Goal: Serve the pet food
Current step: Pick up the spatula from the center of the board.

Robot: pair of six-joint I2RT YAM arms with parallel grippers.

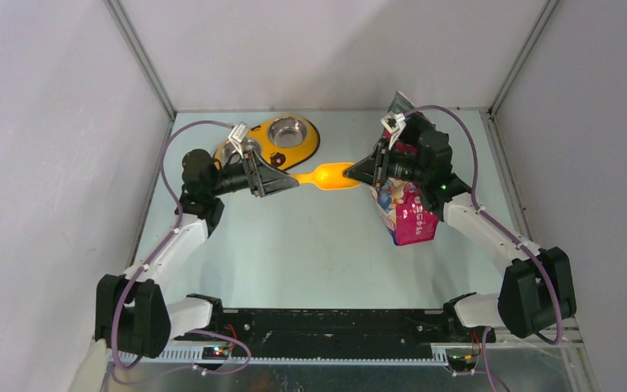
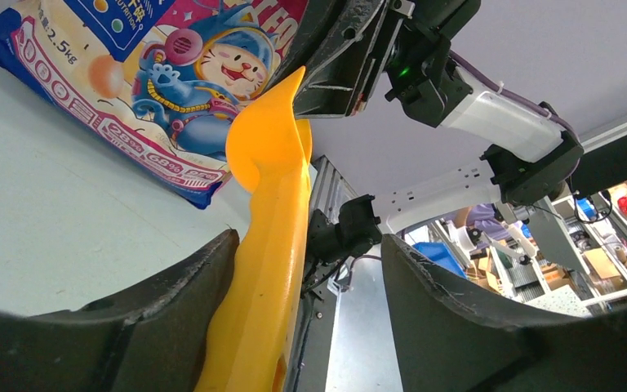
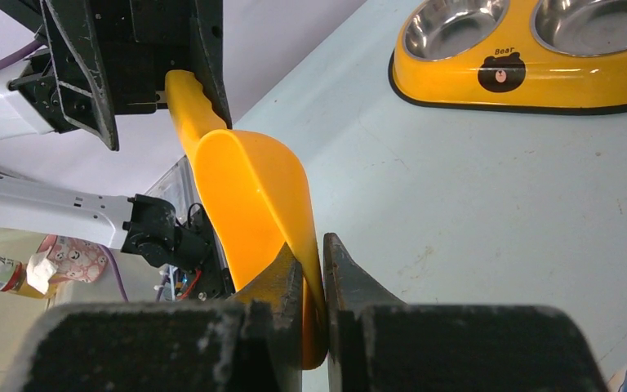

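The blue-and-pink pet food pouch (image 1: 408,212) with a cartoon cat lies on the table under my right arm; it also shows in the left wrist view (image 2: 155,82). No kibble shows. An orange scoop (image 1: 331,175) hangs level between both grippers. My right gripper (image 1: 355,173) is shut on the scoop's bowl wall (image 3: 245,188), fingertips pinching it (image 3: 310,245). My left gripper (image 1: 290,180) is open around the handle (image 2: 269,204); the handle rests against one finger (image 2: 204,278), with a gap to the other. The scoop bowl looks empty.
The yellow double feeder (image 1: 282,139) with two steel bowls stands at the back left, behind my left gripper; it shows empty in the right wrist view (image 3: 531,57). Grey walls enclose the table on three sides.
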